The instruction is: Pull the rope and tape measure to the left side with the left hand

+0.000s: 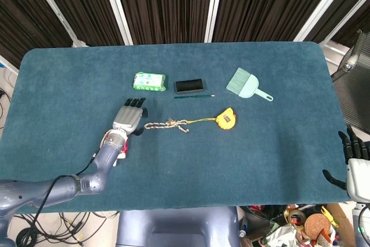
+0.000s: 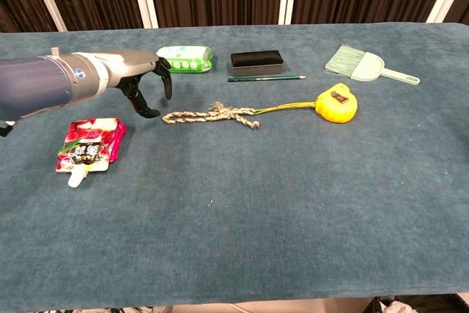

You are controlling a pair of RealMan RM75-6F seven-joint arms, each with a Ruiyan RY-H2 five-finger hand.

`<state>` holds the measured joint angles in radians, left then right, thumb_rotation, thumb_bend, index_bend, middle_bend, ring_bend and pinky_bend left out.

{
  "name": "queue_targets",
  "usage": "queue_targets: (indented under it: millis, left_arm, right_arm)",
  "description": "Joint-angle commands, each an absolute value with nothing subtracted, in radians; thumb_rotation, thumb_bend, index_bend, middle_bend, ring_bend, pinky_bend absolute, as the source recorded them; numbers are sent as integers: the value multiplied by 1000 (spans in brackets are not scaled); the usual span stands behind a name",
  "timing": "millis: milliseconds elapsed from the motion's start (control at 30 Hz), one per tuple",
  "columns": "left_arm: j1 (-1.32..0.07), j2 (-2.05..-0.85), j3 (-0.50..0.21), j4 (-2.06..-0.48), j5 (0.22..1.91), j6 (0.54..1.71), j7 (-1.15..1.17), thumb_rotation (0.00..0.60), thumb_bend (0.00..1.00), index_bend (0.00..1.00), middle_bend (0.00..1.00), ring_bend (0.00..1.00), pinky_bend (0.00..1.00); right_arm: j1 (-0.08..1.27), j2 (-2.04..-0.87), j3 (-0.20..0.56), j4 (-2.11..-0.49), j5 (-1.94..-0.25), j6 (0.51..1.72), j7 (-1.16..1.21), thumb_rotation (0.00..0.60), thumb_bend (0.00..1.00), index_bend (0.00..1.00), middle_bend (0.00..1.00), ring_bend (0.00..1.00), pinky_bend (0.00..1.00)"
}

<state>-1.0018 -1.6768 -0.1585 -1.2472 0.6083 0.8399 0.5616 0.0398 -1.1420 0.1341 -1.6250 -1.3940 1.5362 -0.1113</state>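
Note:
A braided tan rope lies across the middle of the table, joined by a thin yellow cord to a yellow tape measure on its right. My left hand hovers just left of the rope's left end, fingers open and pointing mostly forward, holding nothing. It stands close to the rope end, and I cannot tell whether a fingertip touches it. My right hand shows only at the table's right edge in the head view, fingers apart and empty.
A red pouch lies under my left forearm. At the back lie a green wipes pack, a black eraser block, a green pencil and a mint dustpan brush.

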Motion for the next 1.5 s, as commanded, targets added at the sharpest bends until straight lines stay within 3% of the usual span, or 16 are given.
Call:
queue_targets:
  millis: [33, 600, 1200, 1500]
  left_arm:
    - [-1015, -1717, -154, -1206, 613, 853, 583, 600, 324, 398, 0, 0, 0]
    - [-1043, -1844, -159, -1062, 600, 828, 639, 600, 366, 459, 0, 0, 0]
    - [-1012, -1827, -177, -1092, 630, 839, 630, 600, 397, 532, 32, 0, 0]
    - [-990, -1821, -189, -1084, 643, 833, 595, 600, 476, 591, 88, 0, 0]
  right_arm:
    - [40, -1141, 134, -1624, -1394, 1535, -110, 600, 70, 76, 0, 82, 161]
    - [44, -1142, 138, -1619, -1392, 1531, -102, 600, 71, 76, 0, 81, 161]
    - [44, -1143, 137, -1619, -1391, 1529, -102, 600, 71, 76, 0, 82, 162]
    - [45, -1141, 137, -1622, -1387, 1525, -99, 600, 71, 76, 0, 82, 162]
